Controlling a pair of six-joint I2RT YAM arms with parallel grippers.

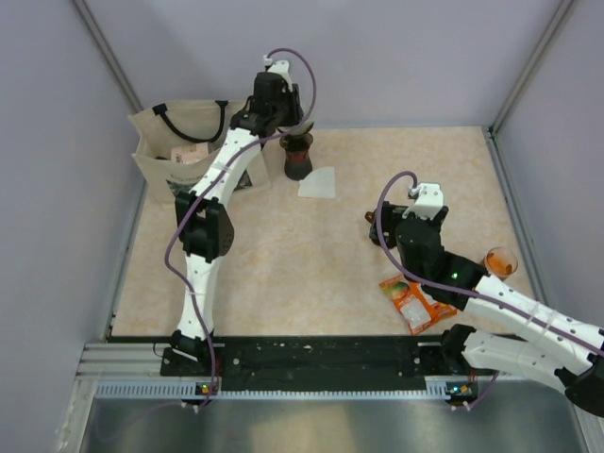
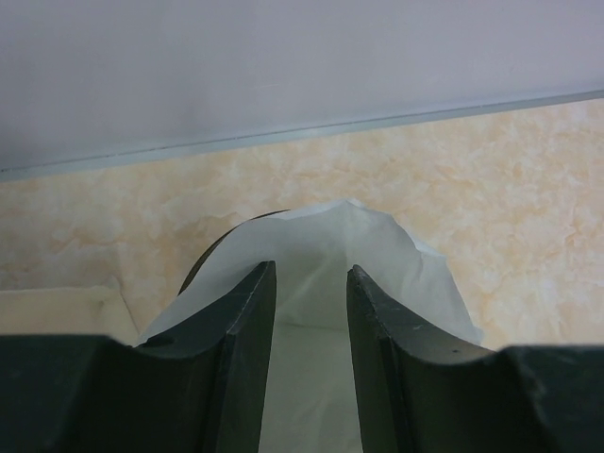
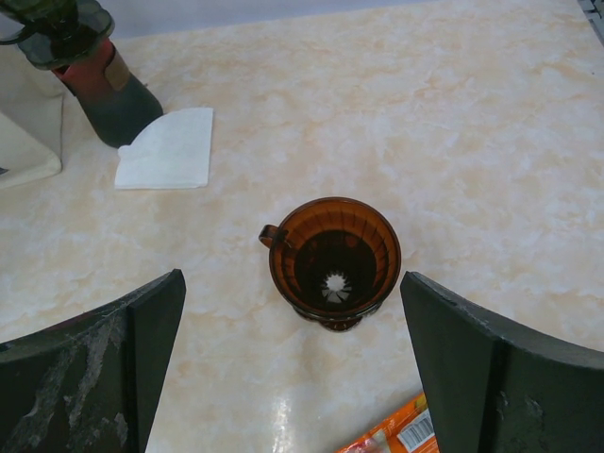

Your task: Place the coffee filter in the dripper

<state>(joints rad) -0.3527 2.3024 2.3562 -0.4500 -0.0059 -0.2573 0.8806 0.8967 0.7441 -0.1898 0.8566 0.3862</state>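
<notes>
The dark olive-green dripper (image 1: 298,142) sits on a red and dark grey stand at the table's far side; it also shows as the green dripper (image 3: 55,26) in the right wrist view. My left gripper (image 1: 293,128) hangs right over it. In the left wrist view a white coffee filter (image 2: 326,250) stands spread open inside the dripper's dark rim (image 2: 200,261). The left gripper (image 2: 311,274) has its fingers a little apart, dipped into the paper, pinching nothing visible. My right gripper (image 3: 293,275) is wide open and holds nothing.
A second white filter (image 1: 317,182) lies flat beside the stand. An amber dripper (image 3: 332,260) stands below the right gripper. An orange snack packet (image 1: 415,302) and an orange glass (image 1: 500,261) are at the right. A tote bag (image 1: 179,151) stands far left.
</notes>
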